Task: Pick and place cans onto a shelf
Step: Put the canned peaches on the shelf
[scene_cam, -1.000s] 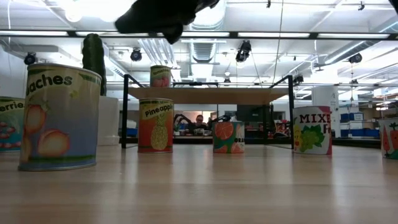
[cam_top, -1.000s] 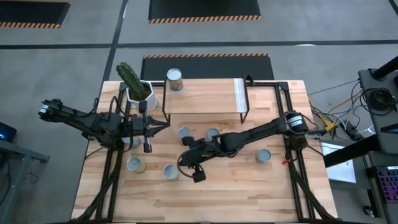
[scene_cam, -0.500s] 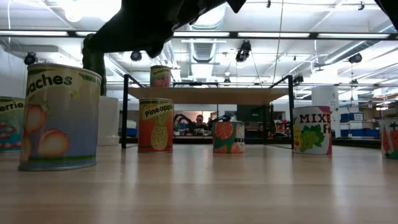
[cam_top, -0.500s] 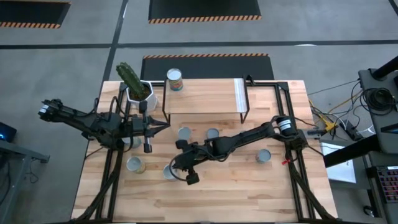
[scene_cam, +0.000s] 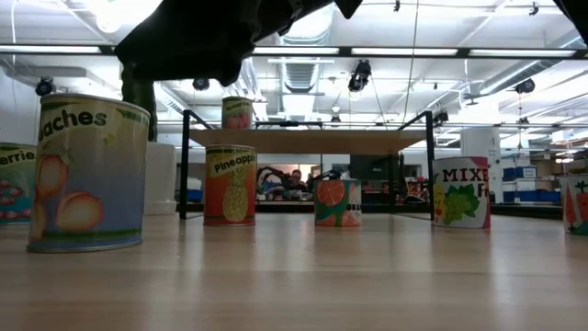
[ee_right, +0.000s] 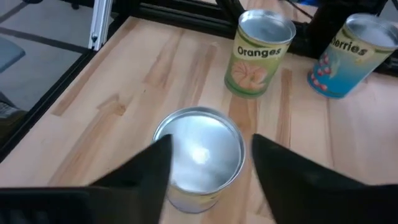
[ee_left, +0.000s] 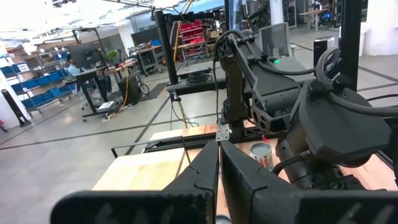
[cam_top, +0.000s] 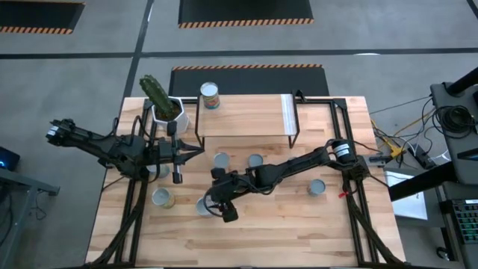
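We see the pale wooden tabletop (cam_top: 299,232) carrying the low shelf with a light wooden top board and thin black wire frame (cam_top: 246,116). Only one small tin with a silver lid and reddish label (cam_top: 210,96) stands on that board, at its end nearest the green cactus in a white pot (cam_top: 160,101). We judge the task barely begun: at least five tins remain on the table in the high view, so most of the work is left.

The dark right arm reaches across the table, and its right gripper (ee_right: 205,171) hangs directly above the silver-topped peaches tin (ee_right: 198,155) near the table's front, fingers about half open, still opening and not yet touching it. This tin stands upright, its long axis vertical, round lid facing straight up. Beyond it stand the upright oranges tin (ee_right: 257,53) and the blue berries tin (ee_right: 348,56), well apart from the gripper.

The left gripper (ee_left: 219,163) waits at the table's left side near the cactus, its fingers drawn close with only a thin gap between them and nothing held.
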